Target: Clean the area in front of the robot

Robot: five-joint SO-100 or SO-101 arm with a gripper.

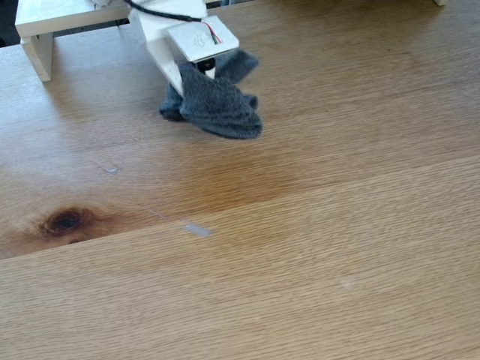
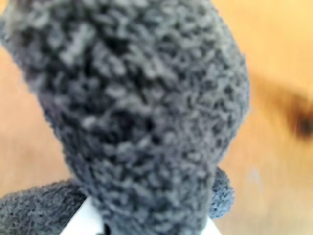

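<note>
Place: a home or hobby desk, most probably.
Surface: wide light-oak tabletop (image 1: 315, 247) with a dark knot (image 1: 65, 221).
Furniture: a white shelf-like stand (image 1: 45, 22) at the back edge.

the table (image 1: 315, 225) is a broad light-oak top of wide planks with fine grain running across the fixed view. a dark brown knot (image 1: 66, 220) sits near its left edge, and a darker stained patch (image 1: 240, 184) spreads over the middle. in the wrist view the wood (image 2: 279, 44) is a blurred warm orange.

the robot (image 1: 176, 37) is white and blocky, reaching down from the far edge, a black cable and thin red wires at its flat plate. its claw (image 1: 196, 73) holds a dark grey fuzzy cloth (image 1: 217, 105) up off the table; the jaws are hidden by it.
</note>
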